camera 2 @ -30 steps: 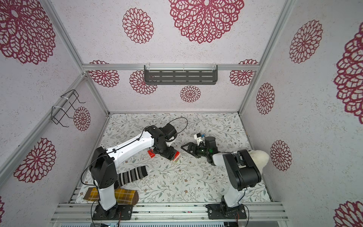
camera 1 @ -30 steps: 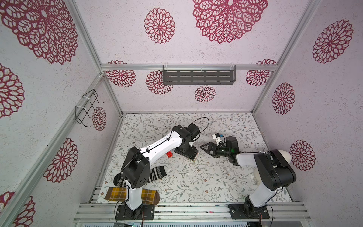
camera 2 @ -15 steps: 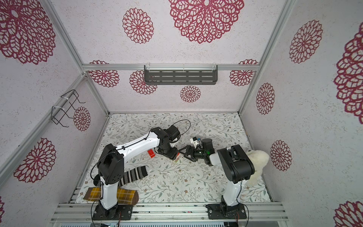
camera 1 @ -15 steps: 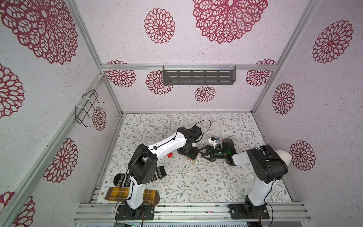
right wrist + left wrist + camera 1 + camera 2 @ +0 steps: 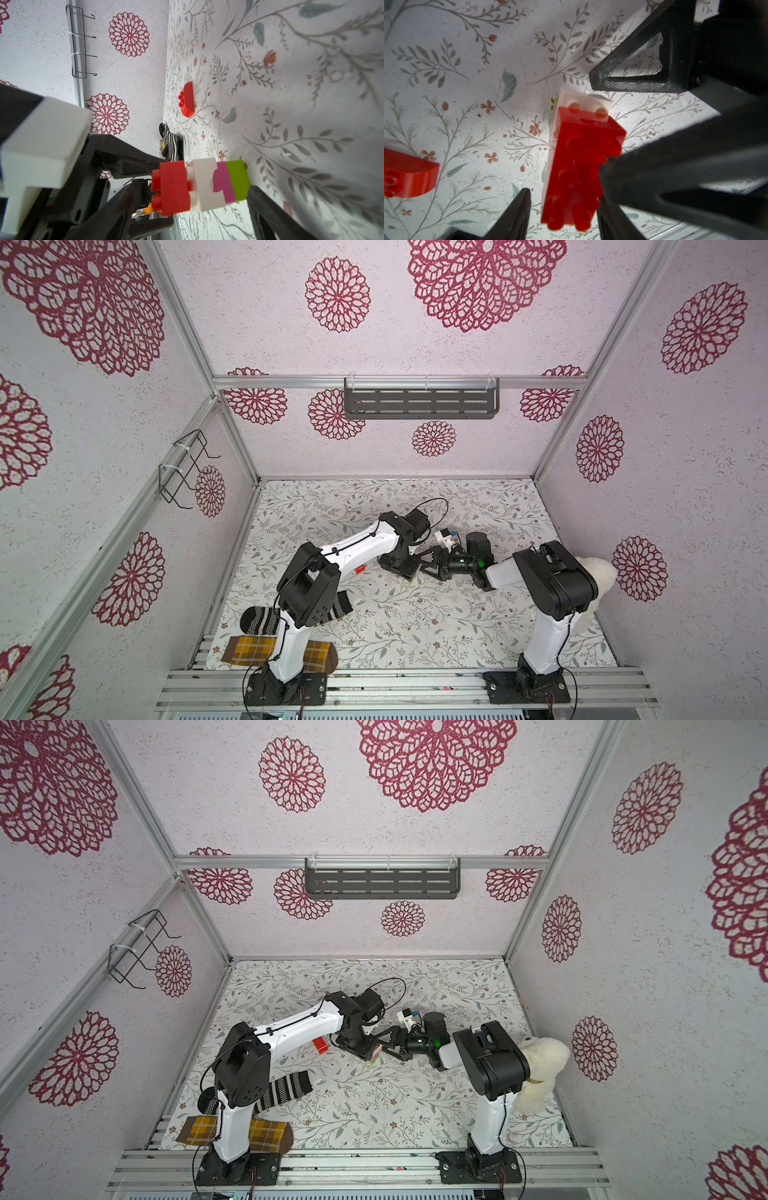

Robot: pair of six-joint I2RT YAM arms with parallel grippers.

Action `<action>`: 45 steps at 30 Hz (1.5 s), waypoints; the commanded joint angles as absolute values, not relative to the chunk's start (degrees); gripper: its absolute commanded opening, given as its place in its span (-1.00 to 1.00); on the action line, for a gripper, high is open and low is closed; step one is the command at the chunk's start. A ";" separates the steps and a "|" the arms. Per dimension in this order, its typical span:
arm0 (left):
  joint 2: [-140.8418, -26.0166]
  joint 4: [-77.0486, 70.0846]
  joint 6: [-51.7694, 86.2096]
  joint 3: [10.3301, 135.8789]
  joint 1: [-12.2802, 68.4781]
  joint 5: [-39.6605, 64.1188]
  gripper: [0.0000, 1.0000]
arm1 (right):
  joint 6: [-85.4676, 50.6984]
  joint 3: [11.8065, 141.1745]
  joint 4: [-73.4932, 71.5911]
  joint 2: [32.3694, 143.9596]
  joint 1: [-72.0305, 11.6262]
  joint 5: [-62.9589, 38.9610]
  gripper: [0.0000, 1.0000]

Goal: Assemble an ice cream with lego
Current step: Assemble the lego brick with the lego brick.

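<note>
- The ice cream (image 5: pixel 199 185) stands as a stack: a red band with its studs uppermost, then cream-white, pink and lime green nearest the mat (image 5: pixel 415 626).
- It sits between the left fingers (image 5: pixel 517 214) of the left gripper (image 5: pixel 563 195), which comes down from above on either side of the red band.
- In a top view only a sliver of the stack (image 5: pixel 376 1052) shows beneath that gripper.
- The right gripper (image 5: pixel 426 566) reaches in low from the side, and the right fingers (image 5: pixel 633 83) straddle the stack. One lies beyond the cream-white band and apart from it. The other crosses the red band's edge in the left wrist view.
- In the right wrist view a right fingertip sits just beside the green corner; I cannot tell whether it touches.
- A second ago the right gripper was already close beside the left one; it has since moved only a little.
- The stack and the loose red brick (image 5: pixel 360 570) lie where they lay then.
- The left fingers are drawn in narrow but not clamped. A strip of mat shows between one of them and the red band, while the other lies close against it, contact unclear.
- The right fingers are spread wide and hold nothing.
</note>
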State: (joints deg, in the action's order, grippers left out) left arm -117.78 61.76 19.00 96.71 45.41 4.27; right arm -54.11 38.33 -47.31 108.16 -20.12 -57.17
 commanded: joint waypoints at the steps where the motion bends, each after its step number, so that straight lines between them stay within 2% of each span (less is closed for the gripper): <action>1: -118.02 60.54 18.38 98.09 46.14 4.43 0.12 | -54.84 40.31 -49.38 109.38 -20.88 -58.71 0.73; 9: -118.47 60.71 17.84 99.09 46.14 4.30 -0.19 | -54.23 41.10 -48.70 110.20 -21.32 -58.73 0.66; 15: -119.02 61.00 17.75 99.76 46.14 4.62 -0.32 | -53.51 41.31 -47.57 110.06 -21.36 -58.54 0.65; 32: -119.57 62.83 16.67 100.40 47.64 3.17 -0.44 | -51.77 42.05 -45.02 109.76 -21.46 -57.74 0.61; 37: -120.57 64.64 17.99 100.52 48.56 0.33 -0.44 | -51.49 42.28 -44.47 110.07 -21.46 -57.57 0.55; 45: -123.37 67.32 19.81 102.84 50.13 -1.60 -0.36 | -51.36 42.36 -43.77 110.39 -21.71 -57.39 0.32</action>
State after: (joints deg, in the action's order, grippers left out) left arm -120.81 65.25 18.70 102.17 48.95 -0.45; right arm -52.95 41.52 -44.73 110.37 -21.34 -57.45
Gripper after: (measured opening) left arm 0.356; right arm 0.669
